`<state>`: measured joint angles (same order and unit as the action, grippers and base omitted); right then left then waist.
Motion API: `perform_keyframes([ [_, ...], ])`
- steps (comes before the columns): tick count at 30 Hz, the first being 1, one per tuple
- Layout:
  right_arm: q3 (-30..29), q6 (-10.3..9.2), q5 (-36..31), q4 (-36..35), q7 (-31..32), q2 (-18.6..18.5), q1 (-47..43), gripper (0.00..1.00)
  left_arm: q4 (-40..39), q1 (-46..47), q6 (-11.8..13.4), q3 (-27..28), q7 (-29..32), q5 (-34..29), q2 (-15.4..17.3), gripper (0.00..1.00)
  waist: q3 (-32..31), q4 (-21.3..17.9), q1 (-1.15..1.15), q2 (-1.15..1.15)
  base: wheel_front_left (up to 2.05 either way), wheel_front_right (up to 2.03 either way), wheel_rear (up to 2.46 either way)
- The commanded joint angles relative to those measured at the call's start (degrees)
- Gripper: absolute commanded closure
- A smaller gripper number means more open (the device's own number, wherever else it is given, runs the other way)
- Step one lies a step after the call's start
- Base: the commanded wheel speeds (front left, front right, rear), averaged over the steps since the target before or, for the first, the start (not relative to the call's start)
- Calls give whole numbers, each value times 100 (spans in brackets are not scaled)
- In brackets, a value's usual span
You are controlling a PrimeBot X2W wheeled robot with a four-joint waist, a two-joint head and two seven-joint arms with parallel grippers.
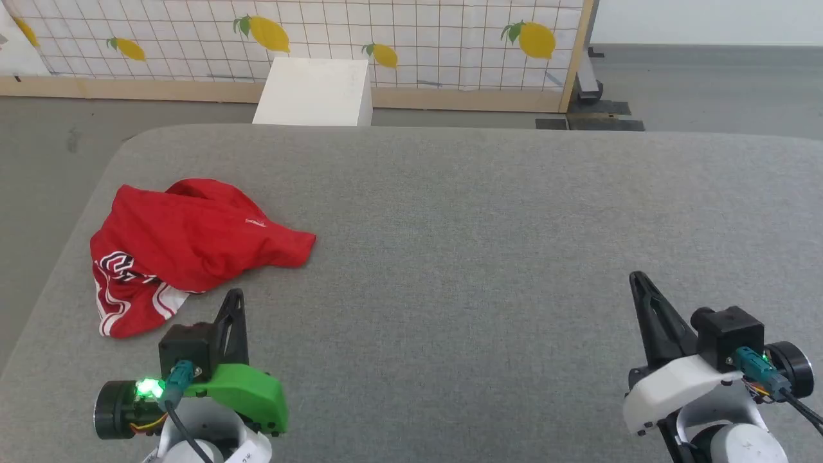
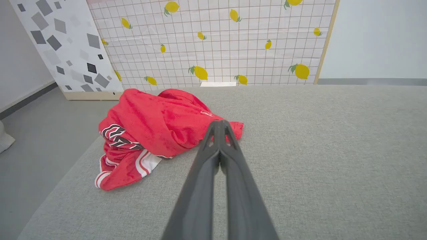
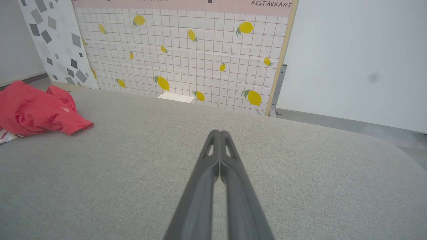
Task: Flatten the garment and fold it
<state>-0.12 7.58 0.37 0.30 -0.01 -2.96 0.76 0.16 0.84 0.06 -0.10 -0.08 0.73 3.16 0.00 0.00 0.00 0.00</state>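
Lying crumpled on the grey fabric-covered surface (image 1: 488, 212), the garment (image 1: 193, 241) is sitting just ahead of the left jaws and a little to their left, apart from their tips. It is bunching into a loose heap of bright red cloth. One red flap is reaching out into the space ahead of the left jaws. A red-and-white striped hem with a white panel is spilling out on the side nearest them. Dark, white-outlined lettering is showing on a fold at the heap's left edge.

The left jaws are pressing together with nothing between them, pointing forward over bare surface. In the left wrist view their tips are overlapping the red flap, while the head view is showing a strip of grey between them and the cloth. The right jaws are likewise pressing together and holding nothing, pointing forward over bare surface, with the garment lying well off to their left.

Beyond both pairs of jaws, past the far edge of the surface, a white box (image 1: 315, 93) is standing on the floor (image 1: 51, 141) in front of a white grid panel (image 1: 437, 45) printed with yellow lemons.
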Motion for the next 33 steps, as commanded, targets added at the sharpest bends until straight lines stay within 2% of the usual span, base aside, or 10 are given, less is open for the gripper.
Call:
perform_keyframes([
  [1,12,-9,-37,-30,1,8,-76,100,-16,-84,-6,10,8,-73,-28,100,0,0,0,0,0,0,0],
  [33,12,-9,-37,-30,1,8,-76,100,-16,-84,-6,10,8,-73,-28,100,0,0,0,0,0,0,0],
])
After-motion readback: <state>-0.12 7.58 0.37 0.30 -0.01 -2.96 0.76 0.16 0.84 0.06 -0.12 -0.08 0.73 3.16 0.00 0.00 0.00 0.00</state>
